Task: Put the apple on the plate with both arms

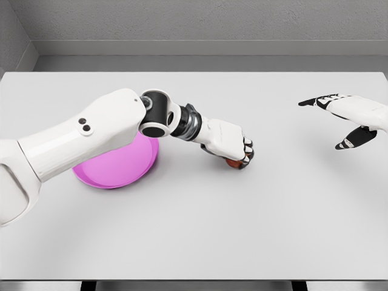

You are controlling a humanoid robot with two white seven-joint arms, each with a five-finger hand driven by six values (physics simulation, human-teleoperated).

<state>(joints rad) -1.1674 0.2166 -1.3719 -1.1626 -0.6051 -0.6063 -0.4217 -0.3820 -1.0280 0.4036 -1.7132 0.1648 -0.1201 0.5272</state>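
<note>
My left arm reaches across the table from the lower left, and my left hand is curled over the red apple near the table's middle. Only a sliver of the apple shows under the fingers. The pink plate lies to the left, partly hidden behind my left forearm. The apple is to the right of the plate, apart from it. My right hand hovers at the right edge with its fingers spread, holding nothing.
The white table spans the view, with its front edge along the bottom and a grey wall behind.
</note>
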